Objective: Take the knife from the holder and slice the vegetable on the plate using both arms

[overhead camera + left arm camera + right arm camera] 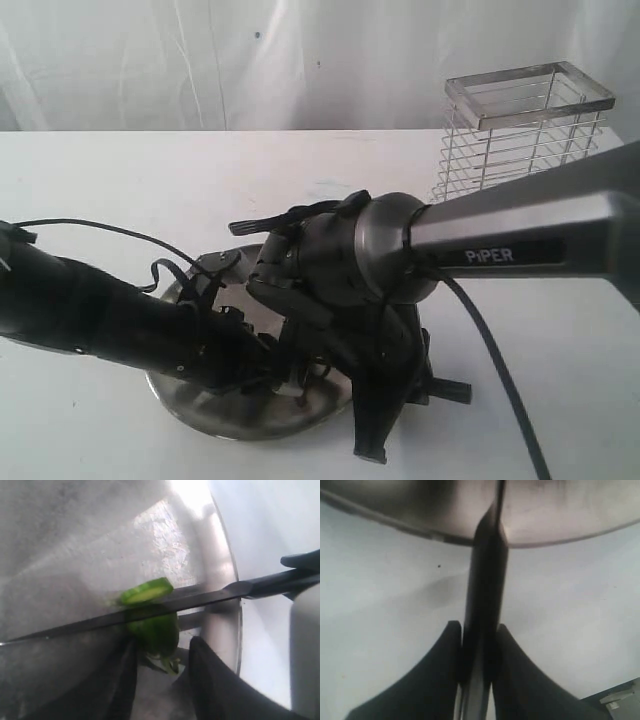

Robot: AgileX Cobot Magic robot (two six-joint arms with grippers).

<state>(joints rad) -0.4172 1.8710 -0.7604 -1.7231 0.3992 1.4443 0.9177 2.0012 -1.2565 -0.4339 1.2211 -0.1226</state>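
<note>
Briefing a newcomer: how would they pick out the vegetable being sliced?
Start at the wide round shiny steel plate on the white table. Where the long slim dark knife crosses it lies a small glossy green pepper-like vegetable. It is the only green thing there.

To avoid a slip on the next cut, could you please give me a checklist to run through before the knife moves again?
1. Tool grip: right gripper is shut on the knife by its handle: ok.
2. Blade placement: the blade lies across the green pepper: ok.
3. Pepper steadied: left gripper fingers straddle its stem end; whether they press it: cannot tell.
4. Cut slice sits on the blade's far side, away from the fingers: ok.
5. Pepper rests on the steel plate, inside its rim: ok.
</note>
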